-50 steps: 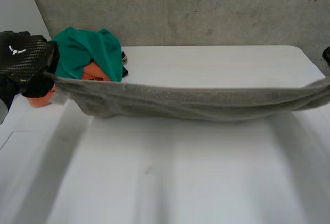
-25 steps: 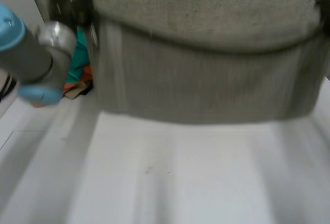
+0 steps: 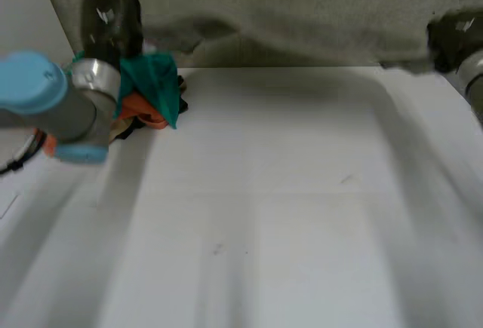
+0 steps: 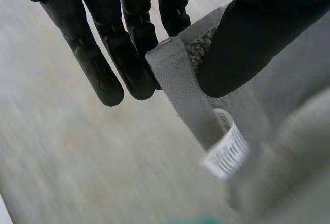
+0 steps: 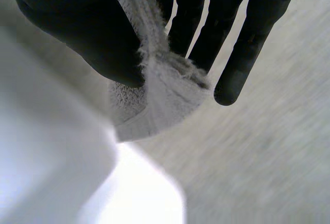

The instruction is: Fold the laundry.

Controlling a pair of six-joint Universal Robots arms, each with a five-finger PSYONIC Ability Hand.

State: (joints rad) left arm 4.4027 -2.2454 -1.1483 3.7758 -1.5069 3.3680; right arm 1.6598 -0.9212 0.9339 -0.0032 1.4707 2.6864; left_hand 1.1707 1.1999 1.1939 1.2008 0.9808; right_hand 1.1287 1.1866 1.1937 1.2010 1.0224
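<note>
Grey towel (image 3: pixel 302 30) edges can hardly be made out, and the clothes pile (image 3: pixel 151 90) is half hidden behind the left arm (image 3: pixel 45 105). It's stretched off the bench (image 3: pixel 264 215): one corner pinched by the left hand (image 4: pixel 258 38), the other by the right hand (image 5: pixel 87 33).

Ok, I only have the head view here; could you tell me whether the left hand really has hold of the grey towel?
Observer: Yes, the left hand pinches the grey towel by a hemmed corner, between thumb and fingers.
Operator: Is there any marker on that corner?
Observer: A white label hangs off the hem just past the thumb.
Operator: And the right hand, please?
Observer: The right hand pinches the towel's hem too, thumb against fingers.
</note>
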